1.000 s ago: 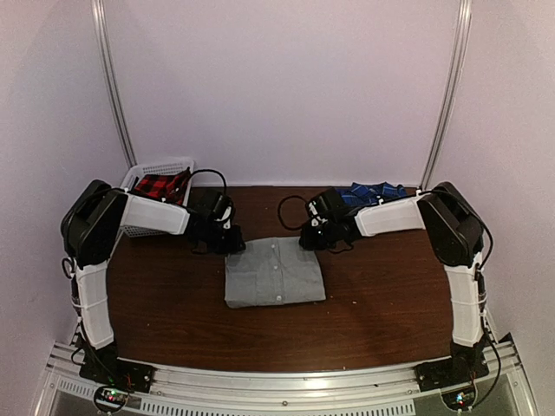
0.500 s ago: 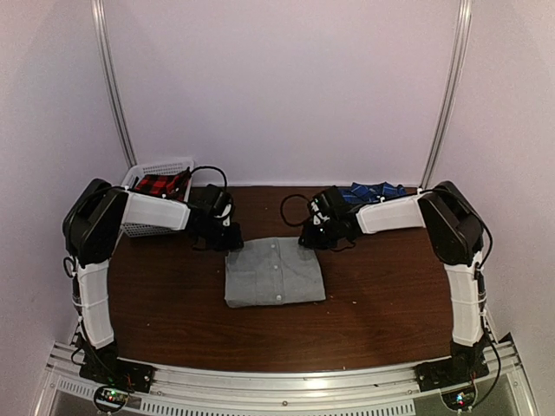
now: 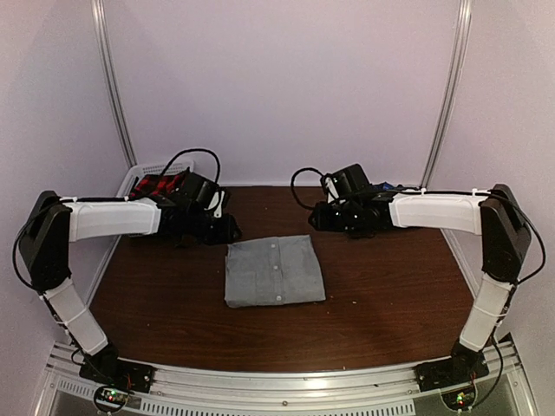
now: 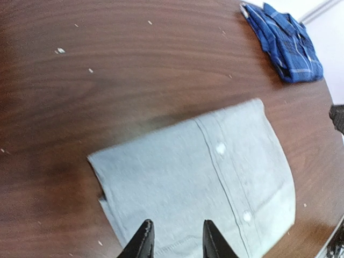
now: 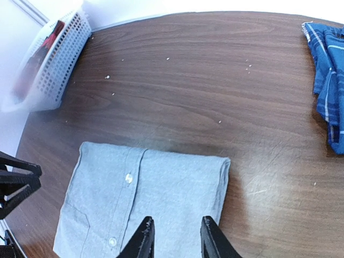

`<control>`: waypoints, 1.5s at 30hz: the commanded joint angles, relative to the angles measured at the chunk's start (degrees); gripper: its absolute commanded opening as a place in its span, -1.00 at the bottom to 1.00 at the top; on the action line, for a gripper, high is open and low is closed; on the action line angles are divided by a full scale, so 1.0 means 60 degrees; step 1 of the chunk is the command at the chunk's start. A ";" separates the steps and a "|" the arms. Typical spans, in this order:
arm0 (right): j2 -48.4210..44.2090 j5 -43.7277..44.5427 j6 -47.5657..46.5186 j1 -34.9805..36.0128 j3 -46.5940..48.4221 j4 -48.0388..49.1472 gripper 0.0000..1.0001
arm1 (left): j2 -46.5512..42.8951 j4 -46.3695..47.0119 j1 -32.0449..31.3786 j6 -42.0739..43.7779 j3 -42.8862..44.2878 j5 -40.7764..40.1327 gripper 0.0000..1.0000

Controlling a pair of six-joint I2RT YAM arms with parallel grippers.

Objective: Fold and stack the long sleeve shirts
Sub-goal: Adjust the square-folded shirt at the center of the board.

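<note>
The light grey shirt (image 3: 275,270) lies folded in a neat rectangle at the table's middle, button placket up. It also shows in the left wrist view (image 4: 204,177) and the right wrist view (image 5: 145,199). The dark blue plaid shirt (image 5: 328,80) lies folded at the far right of the table, also in the left wrist view (image 4: 287,40); my right arm mostly hides it from above. My left gripper (image 3: 227,227) (image 4: 177,226) is open and empty above the grey shirt's far left corner. My right gripper (image 3: 316,217) (image 5: 176,221) is open and empty above its far right corner.
A white mesh basket (image 3: 139,176) (image 5: 51,64) stands at the far left corner with a red plaid garment (image 3: 160,184) in it. Small white specks dot the dark wood table (image 3: 381,295). White walls close in the back and sides.
Both arms have stretched out and lifted, and the grippers have drawn back a little from the grey shirt's far edge. The shirt has not moved.
</note>
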 commanded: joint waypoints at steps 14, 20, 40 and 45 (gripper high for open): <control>-0.0179 0.0434 0.0531 0.1634 -0.1467 0.0137 -0.38 | -0.1227 0.2094 -0.2162 -0.2593 -0.4571 0.1421 -0.37; -0.0201 0.0368 0.0689 0.1723 -0.2002 0.0294 -0.38 | -0.1288 0.2333 -0.2252 -0.2810 -0.5096 0.1541 -0.37; -0.1141 0.0229 0.2277 0.3334 -0.4854 0.1095 -0.38 | -0.2401 0.1630 -0.2326 -0.2904 -0.6283 0.1096 -0.37; -0.1208 0.0219 0.2385 0.3499 -0.4971 0.1082 -0.38 | -0.3387 0.1015 -0.2333 -0.2950 -0.6433 0.0473 -0.37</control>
